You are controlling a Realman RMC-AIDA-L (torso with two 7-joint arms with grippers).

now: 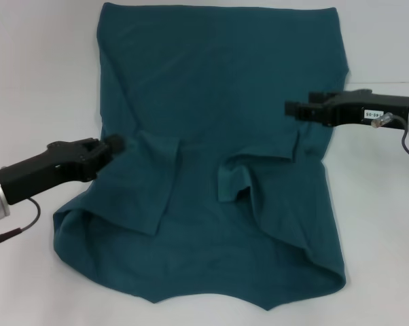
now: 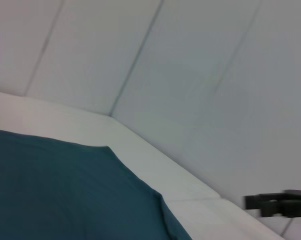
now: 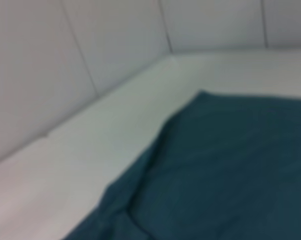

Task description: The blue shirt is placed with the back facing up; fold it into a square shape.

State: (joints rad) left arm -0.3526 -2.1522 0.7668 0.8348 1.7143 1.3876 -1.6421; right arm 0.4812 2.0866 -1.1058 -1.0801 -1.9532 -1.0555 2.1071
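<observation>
1. The blue shirt (image 1: 218, 156) lies spread on the white tabletop (image 1: 34, 81), taking up most of the middle, with one straight edge toward the far edge of the tabletop and a curved, pointed edge reaching the near edge.

2. Progress, as I judge it: the side folds look done. Both sleeves and side panels lie turned inward over the body, their cuffs lying apart near the middle, so the shirt is now a tall, roughly rectangular shape. The plain side faces up; no lettering shows.

3. Still to do: the lengthwise fold or folds that would bring the far edge toward the near edge and shorten the rectangle to a square. The near corners are bunched and rounded and may want smoothing.

4. The shirt's long axis runs from the near edge of the tabletop to the far edge. Which end is the collar I cannot tell with certainty.

5. The left gripper (image 1: 113, 145) sits at the shirt's left border about halfway along it, its tip well above the cloth. Whether its jaws are parted cannot be told.

6. The right gripper (image 1: 294, 110) sits at the right border, a little farther from the near edge than the left one, over the folded side panel. Its jaws are partly open.
</observation>
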